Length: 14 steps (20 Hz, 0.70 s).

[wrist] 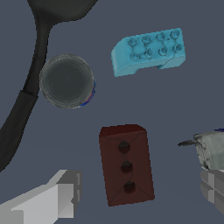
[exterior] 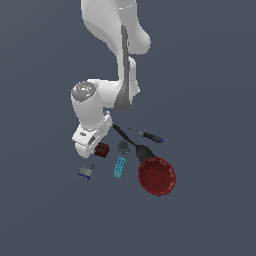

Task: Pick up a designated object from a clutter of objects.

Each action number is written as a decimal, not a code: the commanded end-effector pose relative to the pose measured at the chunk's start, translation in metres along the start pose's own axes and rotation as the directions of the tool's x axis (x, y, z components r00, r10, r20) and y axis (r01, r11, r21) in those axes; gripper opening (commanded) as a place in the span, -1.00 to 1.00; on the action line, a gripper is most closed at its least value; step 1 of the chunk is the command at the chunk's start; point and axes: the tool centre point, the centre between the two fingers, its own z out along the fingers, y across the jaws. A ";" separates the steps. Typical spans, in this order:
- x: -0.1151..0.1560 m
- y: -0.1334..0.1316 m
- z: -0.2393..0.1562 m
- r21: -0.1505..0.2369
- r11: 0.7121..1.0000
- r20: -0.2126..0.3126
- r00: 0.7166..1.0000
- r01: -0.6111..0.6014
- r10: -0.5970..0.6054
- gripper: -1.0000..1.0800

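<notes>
Two grey fingers [wrist: 61, 197] frame the dark red block [wrist: 126, 164] in your wrist view, one on each side of it, with clear floor between each finger and the block's sides. So your gripper [wrist: 131, 192] is spread wide and has hold of nothing. The block lies flat, three round holes in a row along its upper face.

Near it you see the cyan holed brick [wrist: 148, 51], studs up, apart from the block, and the grey round piece [wrist: 66, 81], which sits just beside the black-handled tool [wrist: 22, 109]. At the frame's edge, close by the second finger, the padlock-like piece [wrist: 210, 148] shows only in part.

From the exterior view, your arm's white hand [exterior: 91, 135] hangs low over the clutter, with the dark red block [exterior: 102, 149] just under its tip. The cyan brick [exterior: 119, 167] lies nearby, the padlock-like piece [exterior: 85, 173] toward the exterior view's left, the red bowl [exterior: 157, 175] toward its right with the black tool's broad end touching its rim. The blue-handled screwdriver [exterior: 148, 135] lies beyond, apart from the rest.
</notes>
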 end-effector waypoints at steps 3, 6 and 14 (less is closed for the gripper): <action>-0.007 -0.002 0.013 0.001 0.998 -0.011 0.997 0.070 -0.070 0.92; -0.010 -0.003 0.019 0.001 0.995 -0.016 0.995 0.101 -0.101 0.92; -0.013 -0.004 0.024 0.001 0.992 -0.021 0.992 0.126 -0.126 0.92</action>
